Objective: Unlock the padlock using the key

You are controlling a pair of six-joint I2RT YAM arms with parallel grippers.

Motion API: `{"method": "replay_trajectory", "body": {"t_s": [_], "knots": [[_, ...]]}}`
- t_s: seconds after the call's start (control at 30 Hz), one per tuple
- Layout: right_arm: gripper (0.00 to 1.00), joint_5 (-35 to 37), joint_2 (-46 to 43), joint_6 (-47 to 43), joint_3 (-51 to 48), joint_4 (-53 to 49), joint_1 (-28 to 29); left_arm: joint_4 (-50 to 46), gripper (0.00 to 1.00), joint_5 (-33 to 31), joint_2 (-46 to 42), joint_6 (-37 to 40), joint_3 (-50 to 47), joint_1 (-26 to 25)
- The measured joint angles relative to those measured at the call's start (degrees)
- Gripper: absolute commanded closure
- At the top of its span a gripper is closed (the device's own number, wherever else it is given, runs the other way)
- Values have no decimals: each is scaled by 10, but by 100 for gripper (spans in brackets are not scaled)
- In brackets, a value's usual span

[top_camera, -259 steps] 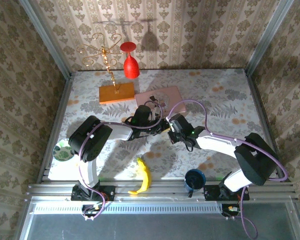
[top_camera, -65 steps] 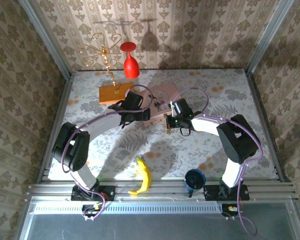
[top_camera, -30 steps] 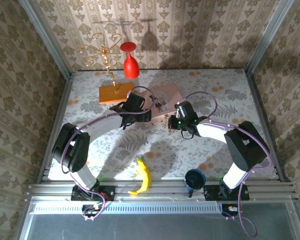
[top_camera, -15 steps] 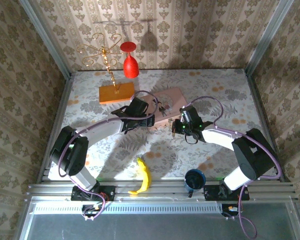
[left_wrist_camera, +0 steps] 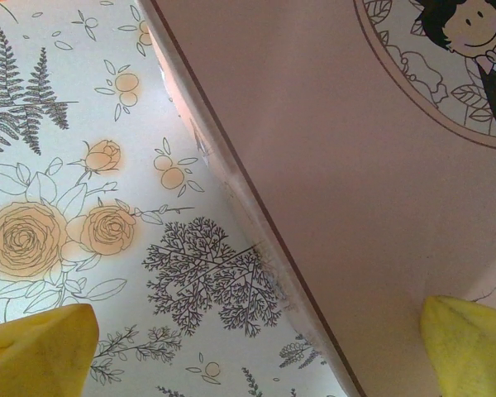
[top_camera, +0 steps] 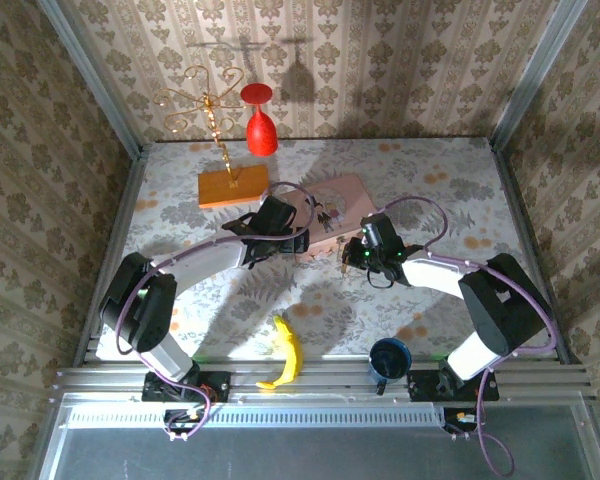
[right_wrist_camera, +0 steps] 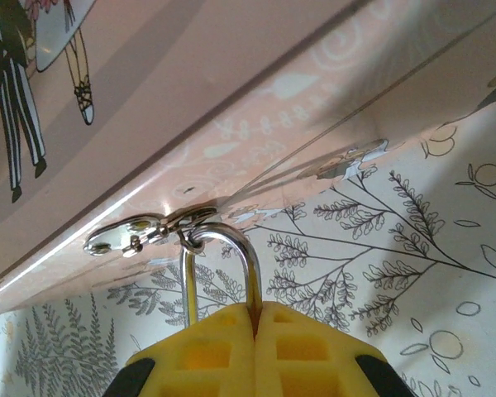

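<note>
Left gripper (top_camera: 302, 240) first: from above, you have it hanging over the near left corner of the pink box (top_camera: 345, 190). The right gripper (top_camera: 353, 252) is tucked against the box's near edge. A small dark cluster (top_camera: 326, 215) lies on the lid just beyond your left gripper. It's the cartoon couple printed on the lid.

On the left wrist camera the jaws are spread wide with nothing in them. One yellow fingertip (left_wrist_camera: 33, 351) is over the table (left_wrist_camera: 66, 165) beside the box and the other is over the lid.

Over to the right wrist: your fingers are clamped together on the padlock (right_wrist_camera: 223, 229). Its silver shackle rises out of them and hooks through the latch (right_wrist_camera: 136, 236) on the box's side. The body and keyhole are hidden.

My read is that the lock is steadied and the key isn't picked up yet. Next, you'd keep the left gripper open where it is.
</note>
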Motion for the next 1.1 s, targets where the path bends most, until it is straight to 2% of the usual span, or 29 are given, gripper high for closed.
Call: {"method": "replay_trajectory", "body": {"t_s": [1.1], "knots": [[100, 40, 9, 73, -20, 63, 8, 11, 0, 0, -7, -2, -12, 1]]}}
